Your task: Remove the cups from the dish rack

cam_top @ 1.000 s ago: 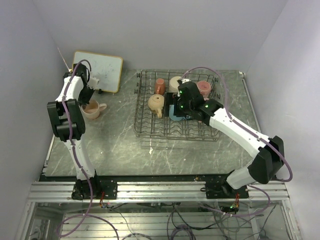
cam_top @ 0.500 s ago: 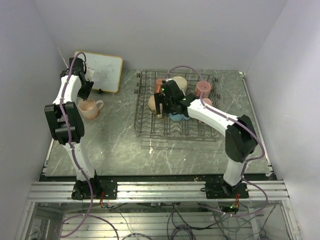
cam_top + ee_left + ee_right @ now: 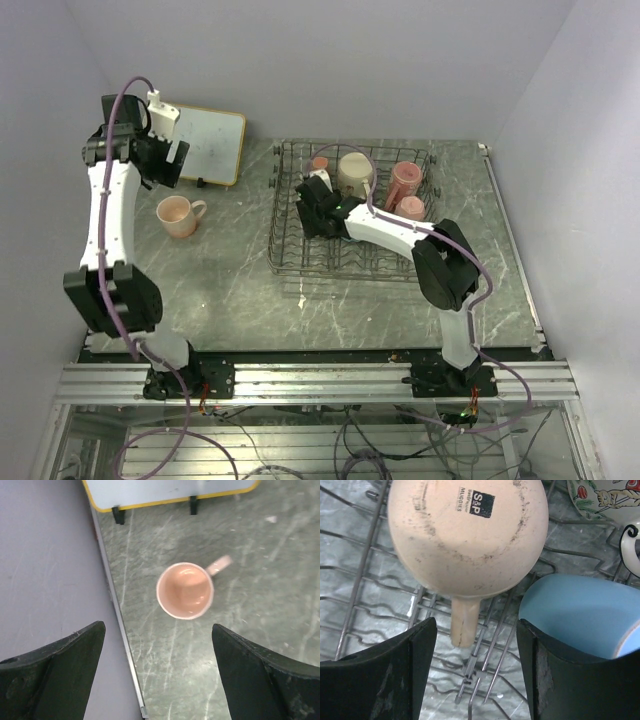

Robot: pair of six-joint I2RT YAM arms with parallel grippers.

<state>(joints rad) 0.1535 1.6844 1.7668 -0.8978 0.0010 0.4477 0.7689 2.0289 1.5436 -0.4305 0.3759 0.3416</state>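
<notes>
A pink cup [image 3: 178, 215] stands upright on the table left of the dish rack [image 3: 285, 260]. My left gripper [image 3: 152, 152] hangs open high above it, and in the left wrist view the pink cup [image 3: 185, 591] lies beyond my left gripper [image 3: 157, 675]. My right gripper [image 3: 308, 208] is low in the rack's left part. Its jaws stand open around the handle tip [image 3: 465, 625] of an upturned tan cup [image 3: 467, 530], without touching it. A light blue cup [image 3: 575, 612] lies against the right finger [image 3: 580, 685]. A cream cup [image 3: 355, 172], two pink cups [image 3: 405, 180] and a salmon cup [image 3: 320, 163] remain in the rack.
A wood-framed whiteboard [image 3: 205, 140] leans at the back left, close to my left gripper. The table's left edge strip [image 3: 117, 625] runs just beside the pink cup. Upright rack tines [image 3: 492, 645] stand under my right gripper. A picture-printed cup [image 3: 602, 495] sits behind the blue one.
My left gripper opened, let go of the pink cup on the table and rose toward the whiteboard. My right gripper moved left across the rack to the tan cup and narrowed.
</notes>
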